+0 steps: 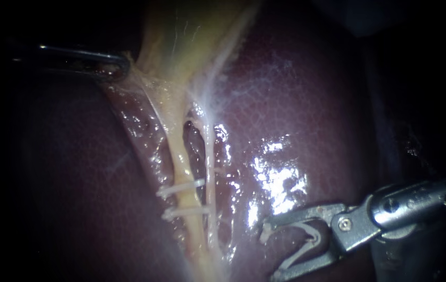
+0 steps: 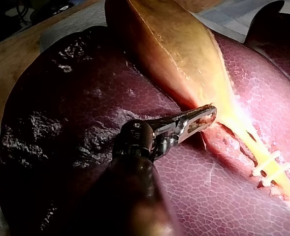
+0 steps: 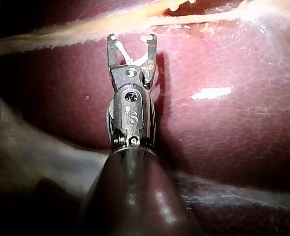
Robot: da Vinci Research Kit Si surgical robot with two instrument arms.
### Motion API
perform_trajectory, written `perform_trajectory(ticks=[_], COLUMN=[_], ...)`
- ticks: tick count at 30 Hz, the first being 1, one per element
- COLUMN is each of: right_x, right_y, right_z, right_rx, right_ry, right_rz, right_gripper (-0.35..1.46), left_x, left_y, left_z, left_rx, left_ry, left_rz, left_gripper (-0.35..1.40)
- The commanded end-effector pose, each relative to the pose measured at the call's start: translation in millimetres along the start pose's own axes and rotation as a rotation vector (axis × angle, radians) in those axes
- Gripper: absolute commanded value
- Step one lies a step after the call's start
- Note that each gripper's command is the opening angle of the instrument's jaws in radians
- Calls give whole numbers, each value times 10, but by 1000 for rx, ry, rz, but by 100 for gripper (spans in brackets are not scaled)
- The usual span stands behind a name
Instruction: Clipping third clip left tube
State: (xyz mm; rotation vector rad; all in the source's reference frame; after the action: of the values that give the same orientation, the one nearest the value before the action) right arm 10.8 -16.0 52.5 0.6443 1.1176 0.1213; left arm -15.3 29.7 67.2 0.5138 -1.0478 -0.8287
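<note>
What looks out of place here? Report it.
Nothing stands out. The two clips sit across the left tube. The right instrument holds a loaded clip short of the tube. The left instrument grips the gallbladder.

The liver (image 1: 296, 120) is dark maroon, finely netted with a paler cell-like pattern and blotched with white glare. The gallbladder (image 1: 191, 36) is olive-yellow, fading into the cream-yellow left tube (image 1: 184, 167), which is crossed by two white clips (image 1: 181, 189). My right instrument (image 1: 269, 252) is silver-grey and its loaded clip (image 1: 312, 236) is white. My left instrument (image 1: 121, 65) is dark steel.
</note>
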Motion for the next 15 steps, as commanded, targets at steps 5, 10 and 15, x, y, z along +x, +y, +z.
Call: perform_trajectory(ticks=[5, 10, 15], right_x=[6, 20, 34], right_y=[6, 18, 36], right_z=[-1, -5, -5], right_rx=[-1, -4, -8], right_ry=[0, 27, 74], right_rz=[23, 94, 142], right_gripper=[49, 49, 49], left_x=[3, 3, 5], left_y=[-2, -2, -3], left_z=[4, 5, 7], left_rx=[-3, -4, -6], left_ry=[-2, -2, -3], left_rz=[1, 1, 2], left_gripper=[-35, -35, -35])
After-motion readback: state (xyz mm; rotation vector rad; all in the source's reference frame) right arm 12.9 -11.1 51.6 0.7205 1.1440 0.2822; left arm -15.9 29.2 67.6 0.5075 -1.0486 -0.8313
